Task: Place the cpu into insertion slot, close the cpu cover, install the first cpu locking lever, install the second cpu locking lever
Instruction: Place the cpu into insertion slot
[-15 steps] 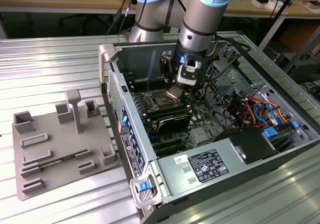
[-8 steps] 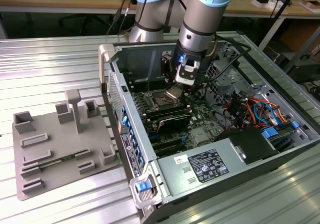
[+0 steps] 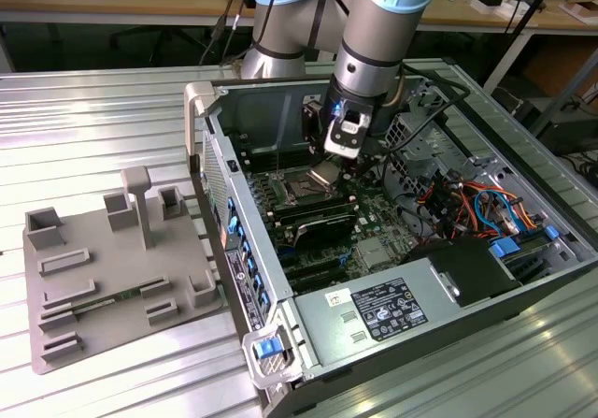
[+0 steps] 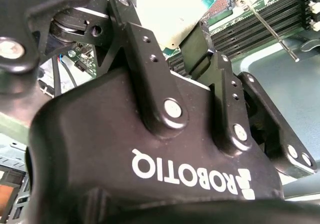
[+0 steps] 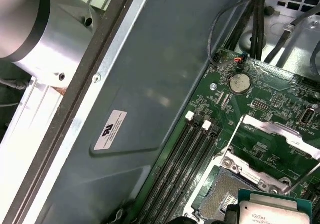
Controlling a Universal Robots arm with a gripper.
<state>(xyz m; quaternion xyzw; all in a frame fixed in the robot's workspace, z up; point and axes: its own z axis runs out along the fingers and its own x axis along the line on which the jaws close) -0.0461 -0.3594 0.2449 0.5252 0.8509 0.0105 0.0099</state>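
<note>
Not yet seated: holds the small flat square cpu [image 3: 326, 176] with the silvery-grey metal top tilted in the air, just over one edge of the small square dark insertion slot [image 5: 223, 198] with its silver metal rim, and apart from the contacts as far as can be judged. Clamped on two opposite edges by the black two-fingered gripper [image 4: 162, 26], pinched rather than lying loose. Shows the thin silver square-framed cpu cover [image 5: 280, 130] raised off the slot, with a thin bare-metal locking lever [image 5: 233, 140] sticking up unlatched beside it. Puts the work, by that reading, in its first step — no placing done, no closing, no hooking down of either lever. Leaves the long black memory slots [image 5: 182, 166] just beside the socket on the green motherboard [image 5: 260, 154], the open grey computer case [image 3: 266, 109] around that, and a grey moulded parts tray [image 3: 112, 278] well apart on the ribbed metal table [image 3: 93, 109]. Cannot make out the chip's underside or any corner mark — cut off at the picture's edge in the first wrist view, partly hidden behind the fingers [image 4: 197, 41] in the second wrist view. Hard to say which of the two levers that rod is.
</note>
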